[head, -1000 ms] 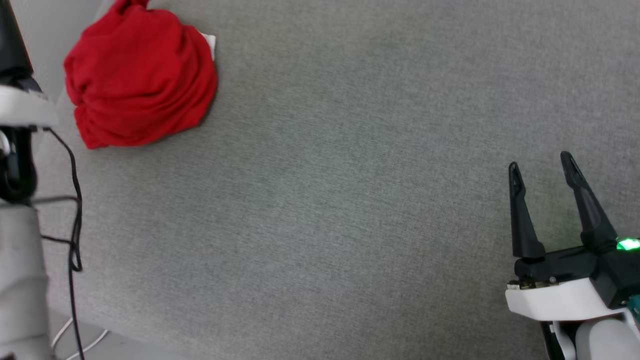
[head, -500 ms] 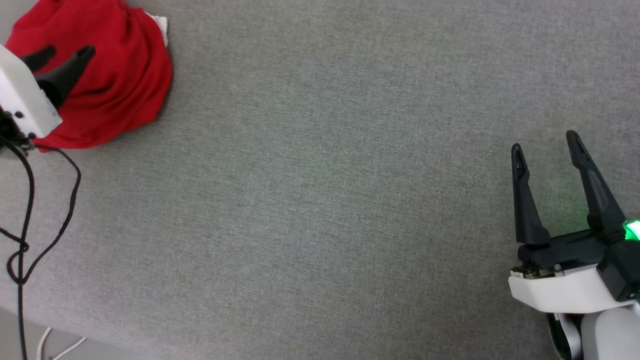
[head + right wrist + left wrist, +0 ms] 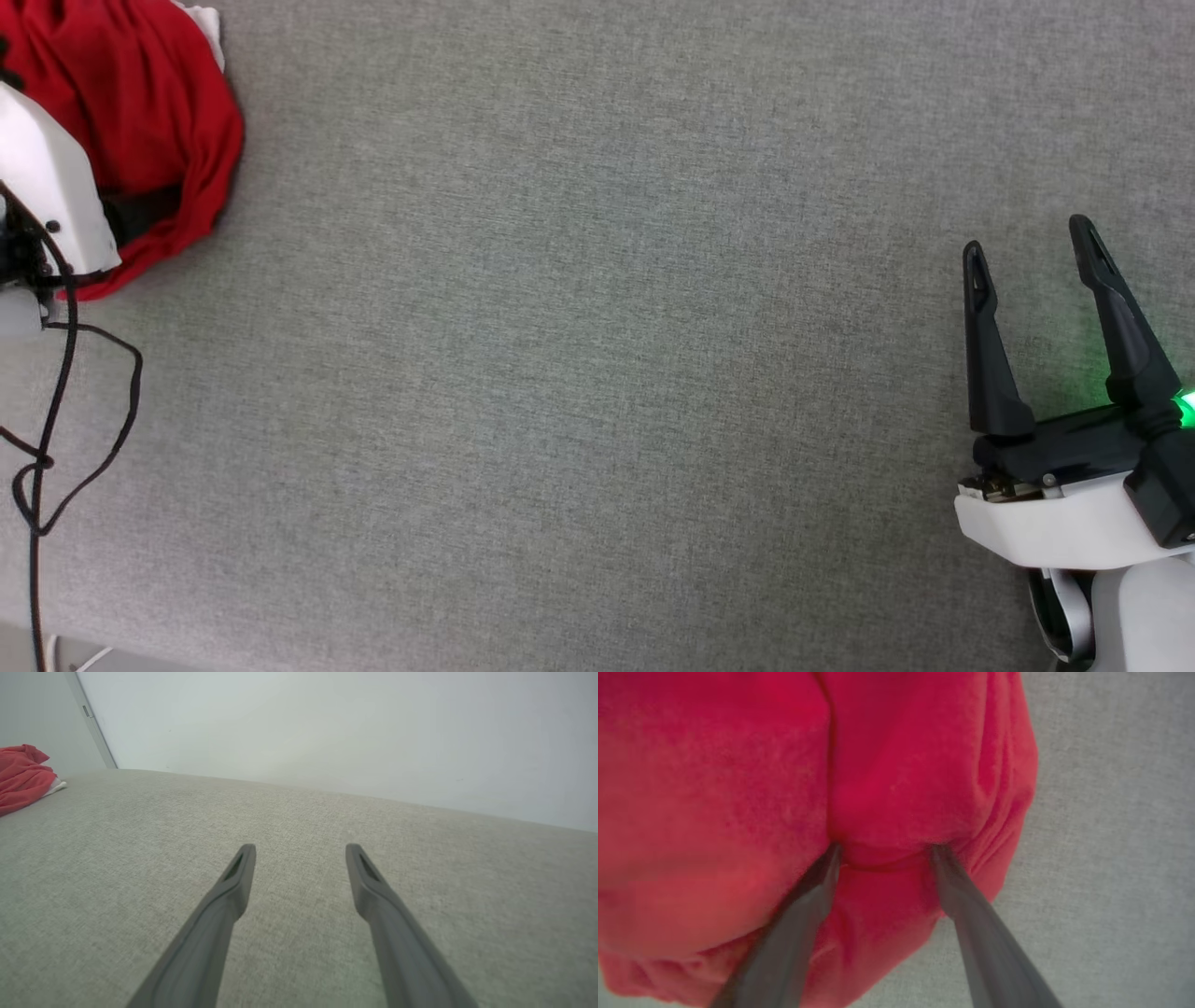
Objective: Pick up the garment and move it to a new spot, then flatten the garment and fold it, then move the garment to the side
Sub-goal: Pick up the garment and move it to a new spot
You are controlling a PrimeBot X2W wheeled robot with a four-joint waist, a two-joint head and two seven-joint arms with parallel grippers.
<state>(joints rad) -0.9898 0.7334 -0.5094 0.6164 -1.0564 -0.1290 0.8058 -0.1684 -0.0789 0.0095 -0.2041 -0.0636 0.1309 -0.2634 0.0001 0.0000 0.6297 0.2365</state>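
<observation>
The garment [image 3: 140, 93] is a crumpled red heap with a white bit [image 3: 207, 23] at its top, lying at the far left of the grey surface. The left arm's white wrist housing [image 3: 47, 177] reaches over it. In the left wrist view my left gripper [image 3: 883, 851] is open, both fingertips pressed into the red fabric [image 3: 901, 765] with a bulge of cloth between them. My right gripper [image 3: 1027, 241] hangs open over bare surface at the lower right, far from the garment. Seen from the right wrist, the gripper [image 3: 300, 849] holds nothing and the garment [image 3: 21, 777] lies far to the left.
The grey woven surface [image 3: 597, 373] stretches wide between the two arms. A black cable [image 3: 56, 411] loops down from the left wrist near the surface's lower-left edge. A pale wall [image 3: 327, 728] rises behind the surface's far edge.
The head camera has shifted, so the garment sits further left in the picture. My left gripper came in over the garment and sank its fingers into the cloth. The right gripper stays open.
</observation>
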